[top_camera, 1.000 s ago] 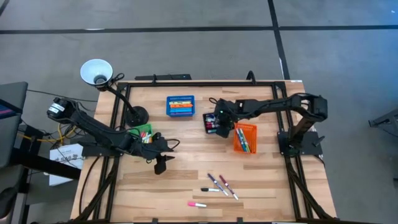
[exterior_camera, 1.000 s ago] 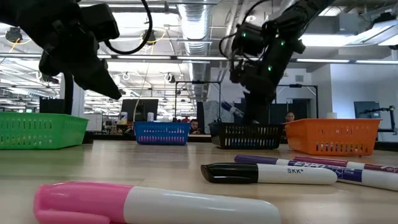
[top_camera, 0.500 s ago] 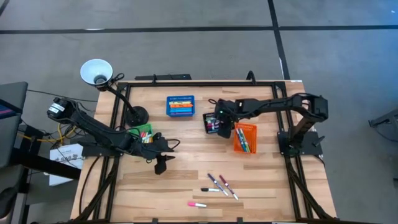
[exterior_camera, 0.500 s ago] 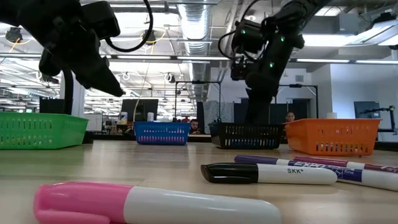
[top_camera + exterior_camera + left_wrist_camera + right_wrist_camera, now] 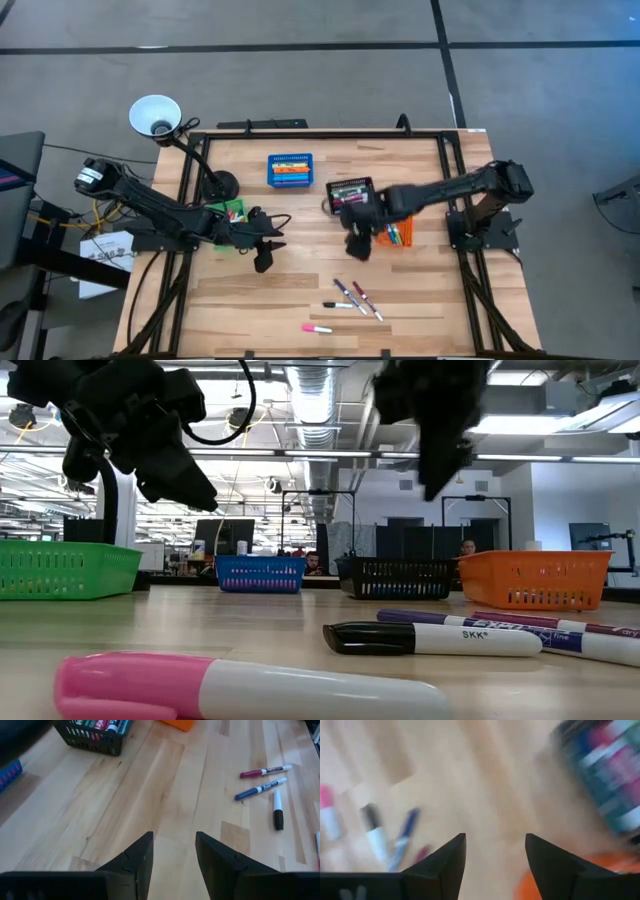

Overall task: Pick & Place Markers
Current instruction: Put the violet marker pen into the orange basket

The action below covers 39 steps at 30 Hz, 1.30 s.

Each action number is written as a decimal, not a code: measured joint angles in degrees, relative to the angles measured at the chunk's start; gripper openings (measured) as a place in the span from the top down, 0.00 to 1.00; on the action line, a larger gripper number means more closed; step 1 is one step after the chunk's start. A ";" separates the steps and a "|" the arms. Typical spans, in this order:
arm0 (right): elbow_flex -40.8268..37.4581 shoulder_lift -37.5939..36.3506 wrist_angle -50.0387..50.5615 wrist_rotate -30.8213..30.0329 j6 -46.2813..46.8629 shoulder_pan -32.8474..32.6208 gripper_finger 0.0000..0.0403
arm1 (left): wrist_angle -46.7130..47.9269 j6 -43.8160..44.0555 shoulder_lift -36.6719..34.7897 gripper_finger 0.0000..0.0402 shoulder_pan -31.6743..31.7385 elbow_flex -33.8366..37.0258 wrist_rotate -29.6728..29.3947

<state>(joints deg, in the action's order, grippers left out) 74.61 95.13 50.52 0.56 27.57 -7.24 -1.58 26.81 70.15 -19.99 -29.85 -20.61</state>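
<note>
the right gripper (image 5: 358,245) hangs above the bare wood just in front of the black bin (image 5: 349,193) and beside the orange bin (image 5: 396,228), its two fingers (image 5: 447,862) spread with nothing between them. the left gripper (image 5: 263,260) hovers over the left-middle of the table (image 5: 300,280), near the green bin (image 5: 230,212); its fingers (image 5: 137,860) are parted too, and only plain tabletop shows in the gap.

the loose markers lie toward the front edge — a small cluster of three, the purple-capped marker (image 5: 343,290), the red-capped marker (image 5: 361,294) and the black-capped marker (image 5: 336,304), close together, and the pink-capped marker (image 5: 317,327) a little apart, nearest the edge. from table height the pink one (image 5: 250,688) fills the foreground, the black-capped one (image 5: 430,638) lies behind it, and the purple one (image 5: 470,618) lies just beyond that. neither gripper touches any of them.

more markers already sit inside the bins: the black bin (image 5: 92,735) holds several with mixed caps, the blue bin (image 5: 290,168) at the back has some orange ones, and a few stand in the orange bin. a white lamp (image 5: 155,115) stands off the table's back-left corner.
</note>
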 joint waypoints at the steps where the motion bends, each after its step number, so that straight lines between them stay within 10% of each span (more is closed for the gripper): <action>1: -0.01 0.16 0.47 1.19 3.01 -1.86 0.52 | -0.03 0.00 0.00 0.65 0.14 0.00 0.02; 13: -5.64 7.33 -5.23 0.92 29.76 -19.99 0.59 | -1.48 0.00 0.00 0.65 0.16 0.00 0.04; 39: -4.87 17.27 -12.84 -0.94 28.17 -22.66 0.69 | -2.40 0.02 -0.02 0.65 0.18 0.00 0.05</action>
<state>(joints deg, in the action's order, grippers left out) 69.73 112.40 37.68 -0.39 55.74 -29.90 -3.99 26.83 70.13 -19.81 -29.85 -20.56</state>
